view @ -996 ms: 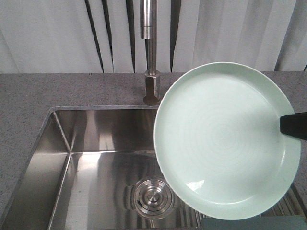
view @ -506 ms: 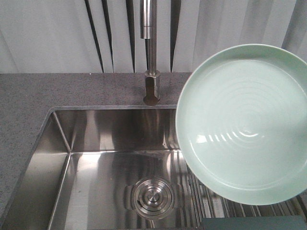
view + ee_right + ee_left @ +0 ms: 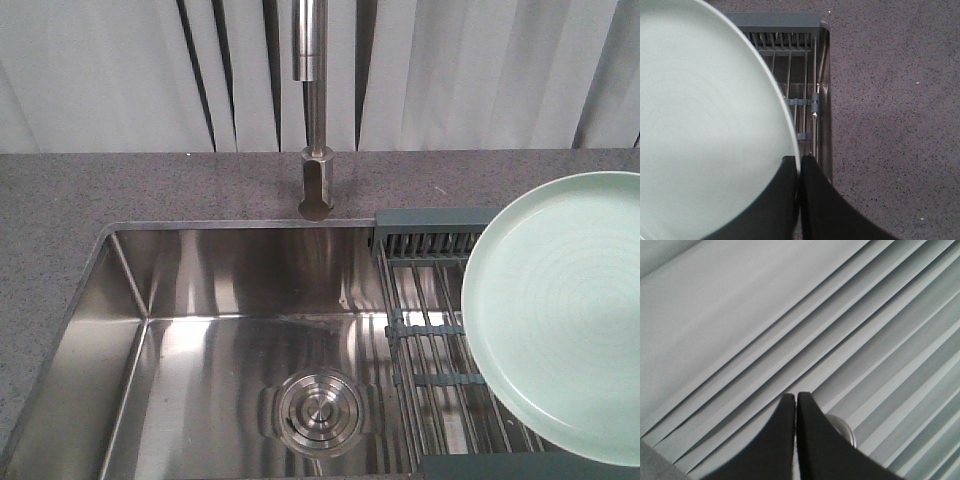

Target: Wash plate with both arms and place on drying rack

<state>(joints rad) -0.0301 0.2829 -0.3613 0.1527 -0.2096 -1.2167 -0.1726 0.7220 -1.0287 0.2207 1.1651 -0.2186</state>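
Observation:
The pale mint-green plate (image 3: 565, 315) hangs at the right edge of the front view, above the drying rack (image 3: 430, 300) of steel rods and grey-teal bars set over the sink's right part. In the right wrist view the plate (image 3: 705, 125) fills the left side and my right gripper (image 3: 799, 161) is shut on its rim, with the rack (image 3: 790, 65) below and beyond it. My left gripper (image 3: 796, 397) is shut and empty, pointing up at the pleated curtain. Neither arm shows in the front view.
A steel sink basin (image 3: 200, 340) with a round drain (image 3: 317, 410) lies left of the rack. A steel tap (image 3: 313, 120) stands behind it on the grey speckled counter (image 3: 120, 190). The counter (image 3: 890, 125) runs right of the rack. Pale curtain behind.
The plate has moved right and down, from over the sink's middle to over the rack at the frame's right edge. The rack, partly hidden before, now shows more.

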